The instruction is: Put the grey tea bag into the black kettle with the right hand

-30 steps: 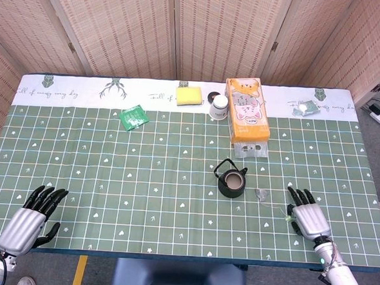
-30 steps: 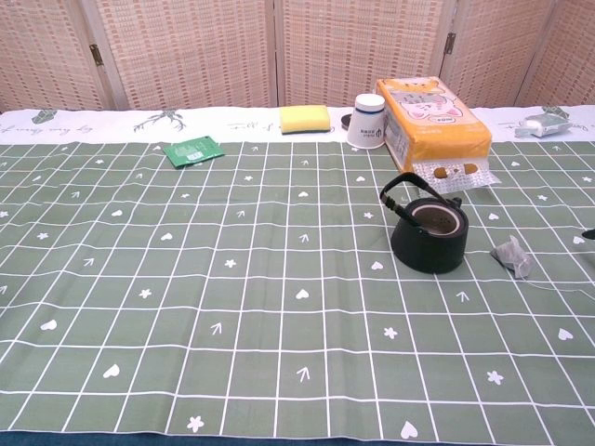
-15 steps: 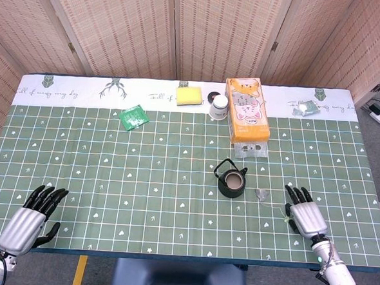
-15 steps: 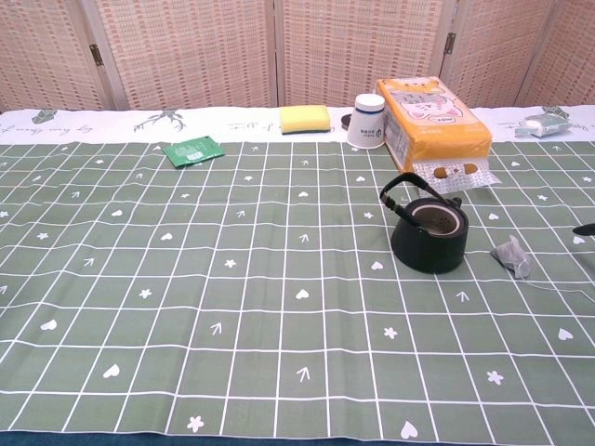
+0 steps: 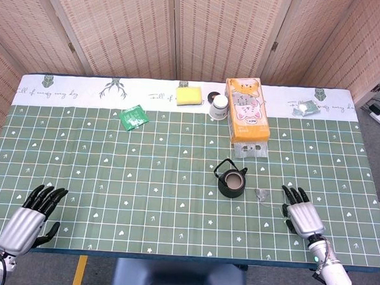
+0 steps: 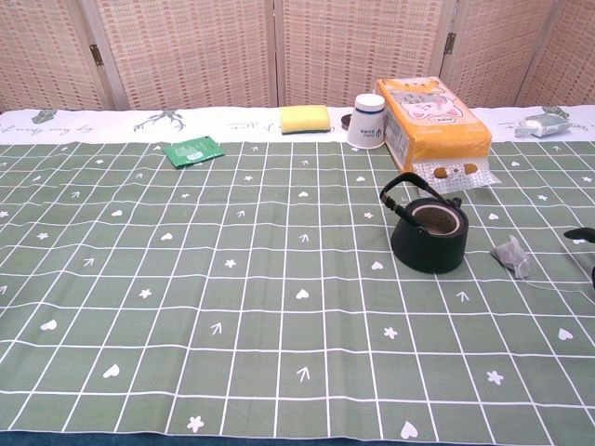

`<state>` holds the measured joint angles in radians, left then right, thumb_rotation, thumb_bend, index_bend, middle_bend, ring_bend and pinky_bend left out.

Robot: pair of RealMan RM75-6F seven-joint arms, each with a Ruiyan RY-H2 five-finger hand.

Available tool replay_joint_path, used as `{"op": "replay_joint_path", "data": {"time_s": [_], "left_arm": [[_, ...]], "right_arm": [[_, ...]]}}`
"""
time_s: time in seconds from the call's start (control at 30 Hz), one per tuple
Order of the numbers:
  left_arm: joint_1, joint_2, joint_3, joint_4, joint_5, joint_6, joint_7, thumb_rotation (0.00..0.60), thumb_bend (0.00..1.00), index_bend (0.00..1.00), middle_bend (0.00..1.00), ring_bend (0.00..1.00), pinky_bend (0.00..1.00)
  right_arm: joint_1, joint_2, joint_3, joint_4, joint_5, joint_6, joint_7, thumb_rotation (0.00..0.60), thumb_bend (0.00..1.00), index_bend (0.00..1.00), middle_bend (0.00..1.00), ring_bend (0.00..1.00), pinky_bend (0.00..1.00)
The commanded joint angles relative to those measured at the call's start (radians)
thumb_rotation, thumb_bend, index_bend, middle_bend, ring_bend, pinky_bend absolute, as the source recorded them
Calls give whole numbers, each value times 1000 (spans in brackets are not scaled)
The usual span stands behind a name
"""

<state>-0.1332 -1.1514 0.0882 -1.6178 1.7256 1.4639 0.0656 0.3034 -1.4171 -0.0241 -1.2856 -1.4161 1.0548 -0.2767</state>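
Resting beside the grey tea bag [image 5: 262, 195], right of the black kettle [image 5: 231, 182], your right hand [image 5: 301, 214] has its fingers spread, holding nothing.

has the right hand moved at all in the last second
Yes. In the head view the right hand has slid left and a little farther up the table, closing on the grey tea bag beside the black kettle, neither of which has shifted.

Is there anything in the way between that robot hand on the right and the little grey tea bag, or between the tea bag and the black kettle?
Nothing visible blocks either path. The right hand lies just right of the grey tea bag, with only its string on the cloth between. The black kettle stands left of the bag, lid off, its handle tilted to the far side.
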Motion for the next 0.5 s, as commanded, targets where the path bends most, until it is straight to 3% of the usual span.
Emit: {"op": "replay_joint_path", "data": {"time_s": [0.03, 0.5], "left_arm": [[-1, 0, 1, 1, 2, 0, -1, 600, 443, 7, 74, 48, 0], [-2, -2, 5, 10, 24, 14, -19, 600, 443, 0, 74, 41, 0]], "right_arm": [[0, -2, -2, 3, -5, 5, 5, 600, 428, 524, 0, 4, 0], [-1, -11, -8, 6, -5, 13, -20, 600, 428, 596, 21, 28, 0]]}}
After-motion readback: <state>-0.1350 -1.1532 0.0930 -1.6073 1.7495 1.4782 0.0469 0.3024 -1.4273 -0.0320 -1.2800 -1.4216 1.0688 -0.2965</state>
